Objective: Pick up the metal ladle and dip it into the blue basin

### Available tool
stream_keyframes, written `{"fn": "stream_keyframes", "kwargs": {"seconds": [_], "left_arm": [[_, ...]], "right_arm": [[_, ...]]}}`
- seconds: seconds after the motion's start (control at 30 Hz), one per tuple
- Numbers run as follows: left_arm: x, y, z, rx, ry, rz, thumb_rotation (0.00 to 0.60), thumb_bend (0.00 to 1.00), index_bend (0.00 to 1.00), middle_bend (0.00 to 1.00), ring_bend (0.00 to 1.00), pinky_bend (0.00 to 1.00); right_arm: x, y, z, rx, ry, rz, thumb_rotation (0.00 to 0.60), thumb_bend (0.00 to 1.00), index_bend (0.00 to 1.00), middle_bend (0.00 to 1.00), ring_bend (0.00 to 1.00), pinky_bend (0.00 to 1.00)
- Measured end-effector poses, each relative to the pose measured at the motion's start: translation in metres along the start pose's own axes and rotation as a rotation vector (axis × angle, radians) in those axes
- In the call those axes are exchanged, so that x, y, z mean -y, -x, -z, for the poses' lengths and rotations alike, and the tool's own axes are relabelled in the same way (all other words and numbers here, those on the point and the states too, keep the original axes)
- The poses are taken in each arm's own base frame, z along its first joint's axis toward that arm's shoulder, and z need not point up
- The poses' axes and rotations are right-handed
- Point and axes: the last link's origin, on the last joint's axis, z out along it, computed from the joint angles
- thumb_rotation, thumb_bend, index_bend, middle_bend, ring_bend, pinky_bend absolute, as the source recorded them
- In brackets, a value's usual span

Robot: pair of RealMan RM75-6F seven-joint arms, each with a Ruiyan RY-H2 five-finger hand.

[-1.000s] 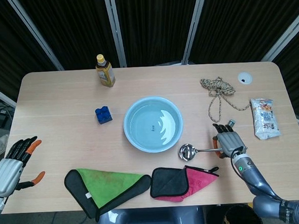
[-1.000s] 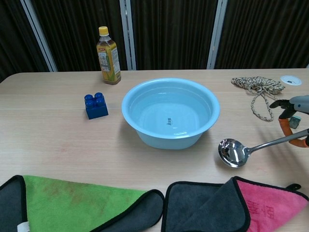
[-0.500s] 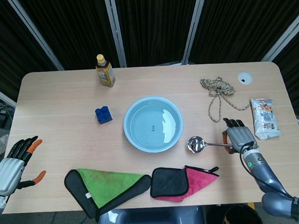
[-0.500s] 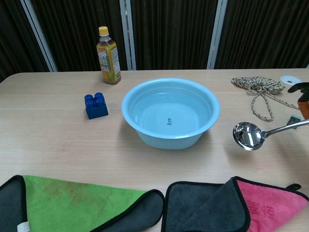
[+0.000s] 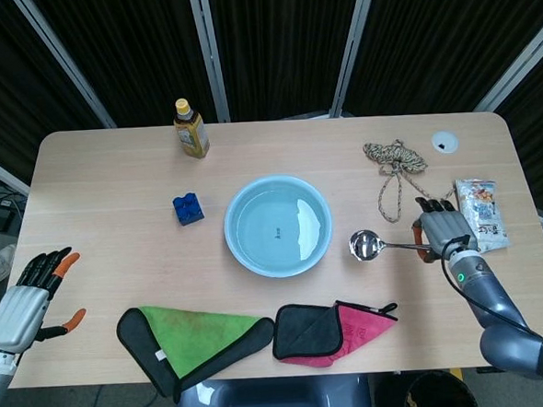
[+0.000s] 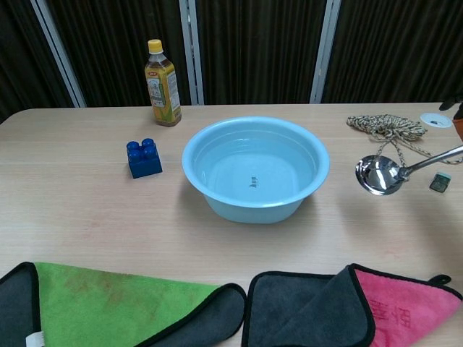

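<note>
The metal ladle [image 5: 371,245] hangs above the table, bowl toward the basin, handle running right into my right hand [image 5: 441,226], which grips it. In the chest view the ladle [image 6: 381,174] floats right of the blue basin [image 6: 255,168], raised to about rim height, with the hand almost out of frame. The blue basin [image 5: 277,225] holds water and sits mid-table. My left hand [image 5: 24,302] hovers off the table's front left corner, fingers spread, holding nothing.
A tea bottle [image 5: 190,129] and a blue block [image 5: 188,209] stand left of the basin. A rope coil [image 5: 395,164] and a snack packet [image 5: 481,213] lie at right. Green [image 5: 197,337] and pink [image 5: 339,328] cloths lie along the front edge.
My right hand has lifted the ladle off the table and carried it up and away from the front edge. The left hand has barely moved.
</note>
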Motion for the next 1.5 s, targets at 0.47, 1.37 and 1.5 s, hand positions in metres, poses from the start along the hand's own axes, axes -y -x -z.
{"fn": "stream_keyframes", "kwargs": {"seconds": [0.47,1.37,1.5], "left_arm": [[-0.003,0.001,0.0,-0.003,0.003,-0.004,0.493,0.31,0.0,0.0,0.0,0.0],[0.004,-0.008,0.002,0.002,0.01,0.054,0.494,0.31,0.0,0.0,0.0,0.0],[0.006,-0.009,0.002,0.008,0.014,0.066,0.495,0.31,0.0,0.0,0.0,0.0]], "right_arm": [[0.034,-0.039,0.005,0.055,0.005,0.017,0.6,0.43,0.71,0.0,0.0,0.0],[0.153,-0.049,-0.012,0.164,-0.178,-0.049,0.6,0.44,0.71,0.0,0.0,0.0],[0.163,-0.041,-0.021,0.168,-0.151,-0.033,0.6,0.44,0.71,0.0,0.0,0.0]]}}
